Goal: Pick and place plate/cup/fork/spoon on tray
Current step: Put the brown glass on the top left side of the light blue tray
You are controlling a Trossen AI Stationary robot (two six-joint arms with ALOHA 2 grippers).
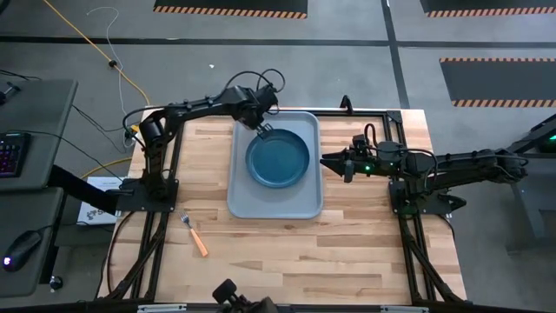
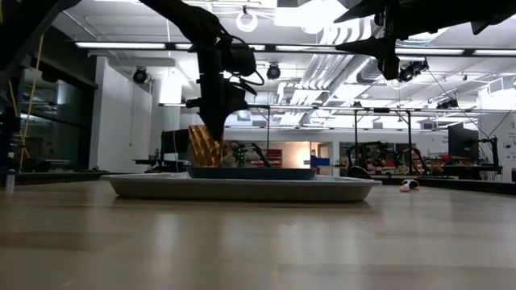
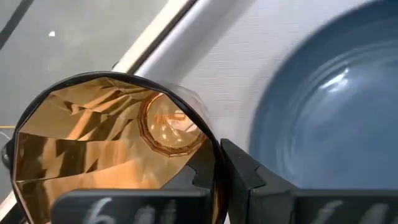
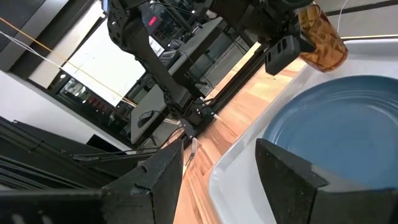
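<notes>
The small amber-brown translucent textured cup is clamped in the left hand, whose dark fingers press against its rim; it sits tilted at the far left corner of the large pale blue-grey rectangular tray, just beside the rim of the plate, and in the low view the cup reaches down to the tray's floor, though whether it rests there cannot be told. The round dark blue plate with a raised rim lies flat inside the tray, filling most of its width. The tray itself lies on the pale wooden slatted surface, near its far edge and midway between the two arms. The small fork with an orange handle and silver tines lies on the bare wood off the tray's near left corner, well apart from it, tines pointing toward the far side. The right hand hovers just beside the tray's right rim, level with the plate's middle and raised above the surface, its two dark fingers spread apart with nothing between them; from its wrist camera the plate, the held cup and the distant fork all show. Off the surface to the left stands a grey desk with a keyboard and a mouse, and a yellow cable runs across the grey floor.
</notes>
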